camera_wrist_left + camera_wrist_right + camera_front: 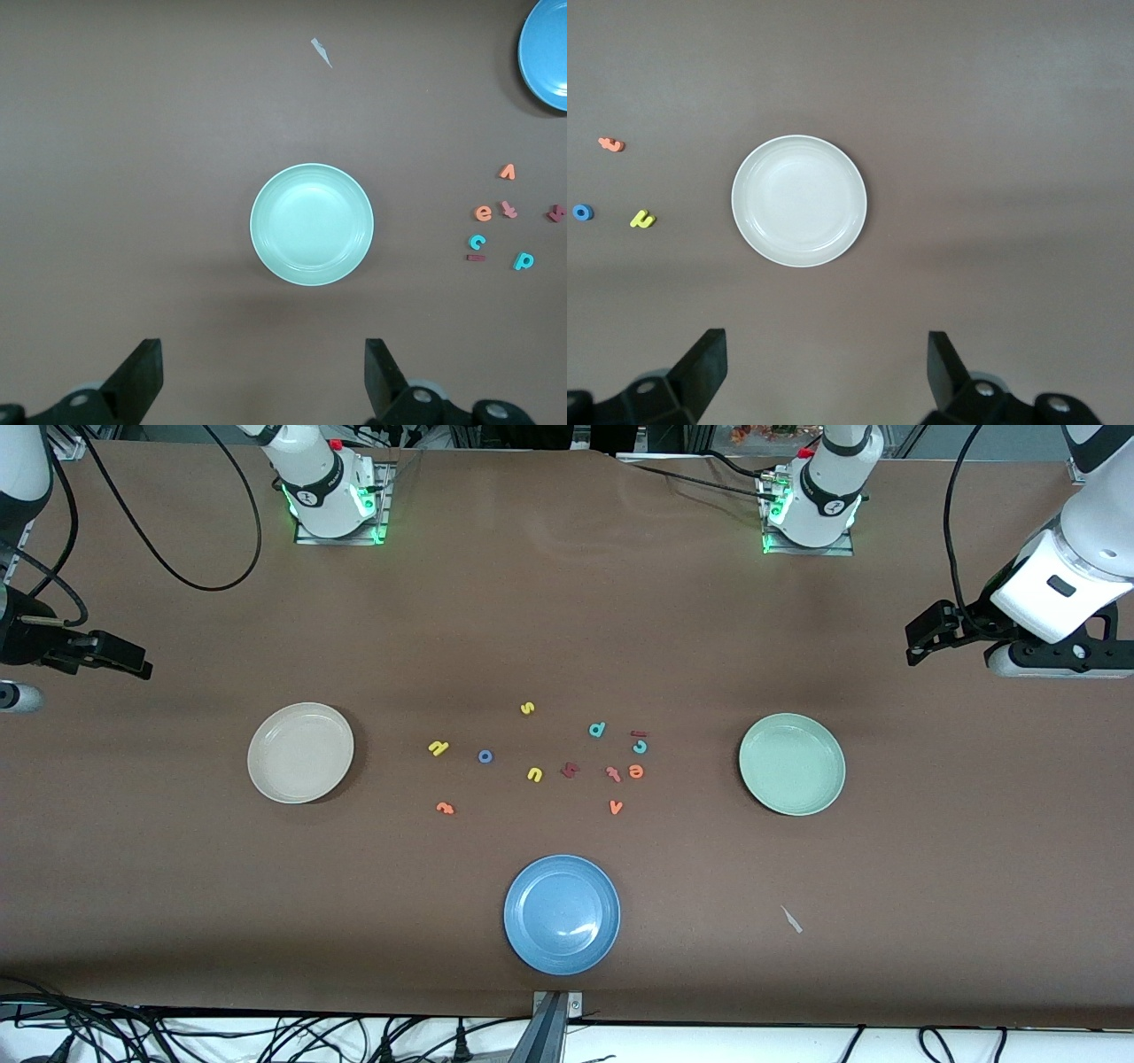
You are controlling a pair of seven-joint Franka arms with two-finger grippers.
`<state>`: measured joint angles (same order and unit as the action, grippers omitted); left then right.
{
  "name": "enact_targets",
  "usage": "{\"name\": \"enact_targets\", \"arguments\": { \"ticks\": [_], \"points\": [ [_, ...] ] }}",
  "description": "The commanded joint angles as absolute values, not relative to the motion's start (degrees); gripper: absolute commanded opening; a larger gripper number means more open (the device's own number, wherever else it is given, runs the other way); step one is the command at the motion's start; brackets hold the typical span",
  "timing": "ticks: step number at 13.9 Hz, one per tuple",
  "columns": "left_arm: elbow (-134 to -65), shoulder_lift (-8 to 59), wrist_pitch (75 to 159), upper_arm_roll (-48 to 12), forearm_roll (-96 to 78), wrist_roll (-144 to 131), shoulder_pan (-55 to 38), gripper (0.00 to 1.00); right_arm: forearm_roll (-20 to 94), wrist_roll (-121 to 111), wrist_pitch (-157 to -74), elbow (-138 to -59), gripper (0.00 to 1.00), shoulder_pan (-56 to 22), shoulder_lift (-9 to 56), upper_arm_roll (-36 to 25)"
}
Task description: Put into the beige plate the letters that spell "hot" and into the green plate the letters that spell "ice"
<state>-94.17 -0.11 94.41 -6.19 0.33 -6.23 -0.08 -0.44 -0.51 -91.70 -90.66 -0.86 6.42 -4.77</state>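
Low in the frame's centre sits the blue plate (562,914). At mid-height, the letters (540,757) lie scattered on the table between the beige plate (300,752) and the green plate (792,763), both bare. At the side edges, the right gripper (133,664) and left gripper (917,642) wait with jaws spread, holding nothing.

Both arms wait raised at the table's ends. The left gripper (261,381) hangs with fingers spread wide, empty. The right gripper (824,376) likewise hangs with fingers spread wide, empty.
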Motion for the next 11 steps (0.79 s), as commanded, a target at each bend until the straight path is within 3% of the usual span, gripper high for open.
{"name": "enact_targets", "arguments": {
  "ticks": [1,11],
  "points": [
    [-91.76,0.96,93.52,-6.33,-0.97,-4.92,0.18,1.00,-0.44,-0.97,-91.76,-91.76,1.00,-0.44,5.19,-4.57],
    [-91.40,1.76,93.43,-6.33,-0.97,-4.92,0.53,1.00,-0.44,-0.97,-91.67,-91.76,1.00,-0.44,5.19,-4.57]
  ]
}}
